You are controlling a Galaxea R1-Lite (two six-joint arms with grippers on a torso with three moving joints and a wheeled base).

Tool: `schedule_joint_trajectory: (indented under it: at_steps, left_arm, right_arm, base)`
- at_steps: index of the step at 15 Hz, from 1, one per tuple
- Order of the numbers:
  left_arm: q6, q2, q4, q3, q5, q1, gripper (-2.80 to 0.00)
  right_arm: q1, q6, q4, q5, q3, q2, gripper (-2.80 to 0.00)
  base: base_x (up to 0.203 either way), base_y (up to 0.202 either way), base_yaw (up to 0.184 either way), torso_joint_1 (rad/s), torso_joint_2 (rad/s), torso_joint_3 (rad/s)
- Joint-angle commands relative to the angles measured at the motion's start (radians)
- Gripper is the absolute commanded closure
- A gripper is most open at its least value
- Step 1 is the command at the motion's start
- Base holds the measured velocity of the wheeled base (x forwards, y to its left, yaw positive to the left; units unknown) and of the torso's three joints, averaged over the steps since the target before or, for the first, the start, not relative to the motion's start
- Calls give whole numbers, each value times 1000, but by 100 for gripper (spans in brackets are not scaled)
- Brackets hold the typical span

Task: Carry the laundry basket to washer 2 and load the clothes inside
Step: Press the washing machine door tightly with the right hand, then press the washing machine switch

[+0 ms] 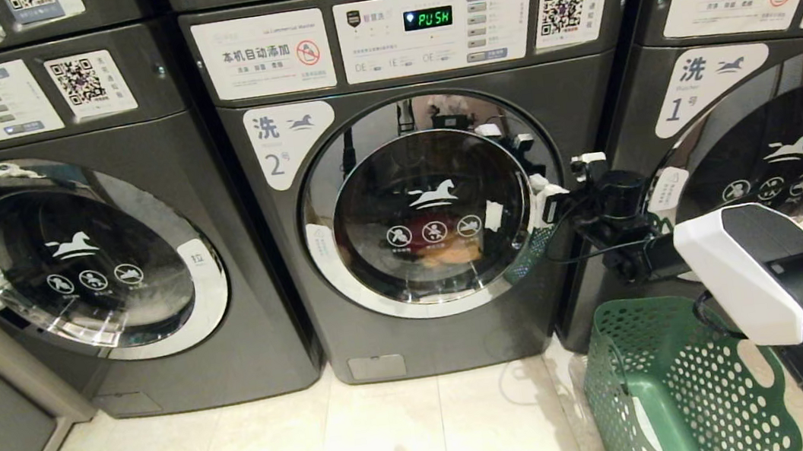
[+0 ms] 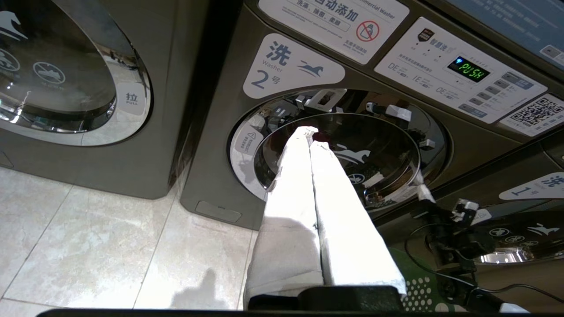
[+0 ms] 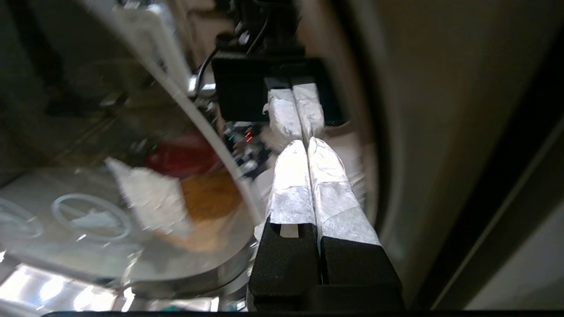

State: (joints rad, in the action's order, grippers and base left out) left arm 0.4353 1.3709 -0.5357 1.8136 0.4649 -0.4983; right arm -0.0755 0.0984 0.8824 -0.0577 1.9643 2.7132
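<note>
Here, the right gripper (image 1: pixel 546 198), fingers pressed together and empty, is held at the right rim of washer 2 (image 1: pixel 400 210), seemingly touching it. Red and yellow clothes (image 1: pixel 441 240) are seen inside. The laundry basket (image 1: pixel 677 383) is set on the floor below.

The left gripper (image 2: pixel 308 136), likewise closed and empty, is pointed toward the door.

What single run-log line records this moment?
door of washer 2: closed | clothes: inside | laundry basket: on floor | right gripper: shut, at door's edge | left gripper: shut

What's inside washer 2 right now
Through the closed glass door of washer 2, red and yellow-orange cloth lie low in the drum. The trousers aren't discernible; reflections and darkness hide the rest.
</note>
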Motion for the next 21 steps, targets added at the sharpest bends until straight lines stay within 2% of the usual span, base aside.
schedule_joint_trajectory:
  at_steps: [1,9,11,15,21]
  left_arm:
    - [3,-1,-3,-17,3,0,0]
    - [-26,2,-7,-20,21,-2,0]
    - [-29,-2,-6,-51,15,-2,0]
    - [-134,-21,11,-133,18,-3,0]
    - [-150,-36,9,-134,15,-10,0]
  right_arm:
    - [9,-19,22,-6,-4,3,0]
    - [6,-16,30,-32,-4,26,0]
    - [5,-14,30,-35,-4,39,0]
    - [2,-14,30,-51,-4,51,0]
    - [-3,-16,33,-50,-4,38,0]
  base:
    - [0,0,0,0,0,0]
    - [0,0,0,0,0,0]
    - [0,0,0,0,0,0]
    - [0,0,0,0,0,0]
    - [0,0,0,0,0,0]
